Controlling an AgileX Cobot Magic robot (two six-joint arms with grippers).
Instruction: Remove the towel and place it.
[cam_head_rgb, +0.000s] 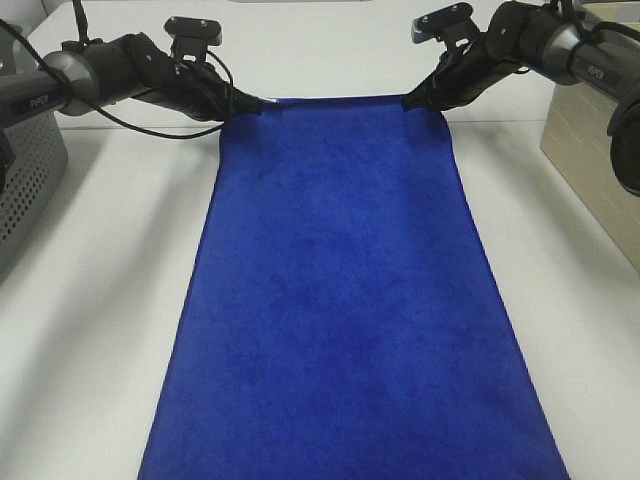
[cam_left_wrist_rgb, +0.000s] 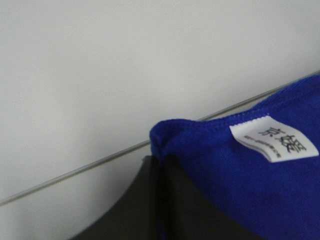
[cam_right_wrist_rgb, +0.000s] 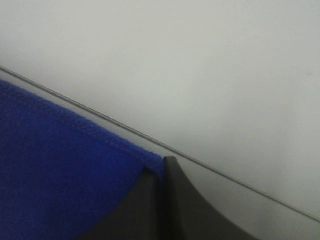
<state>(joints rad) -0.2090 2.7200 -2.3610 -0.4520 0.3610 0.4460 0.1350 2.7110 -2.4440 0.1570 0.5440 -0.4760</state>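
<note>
- One long blue towel (cam_head_rgb: 345, 300) covers the middle of the white table (cam_head_rgb: 90, 320), lying flat except for its far end, lifted by the two grippers; its near end runs out of the high view at the bottom and its far hem is toward the back of the table, between the two arms.
- Plush and limp by the look of it, it will likely sag and fold under its own weight as it is lifted, light but floppy, so two far corners held apart are the sensible places to take it; a single pinch would let it bunch.
- At the far left corner, the left gripper (cam_head_rgb: 256, 105) has its jaws together on the hem; its wrist view shows the stitched corner pinched between dark fingers (cam_left_wrist_rgb: 150, 200), with the white tag (cam_left_wrist_rgb: 274, 139) just beside the pinch.
- At the far right corner, the right gripper (cam_head_rgb: 410, 101) is likewise clamped; its wrist view shows fingers (cam_right_wrist_rgb: 175, 200) pressed together with the blue edge caught between them.
- Both pinches sit very near the hem, so I judge a slip possible.
</note>
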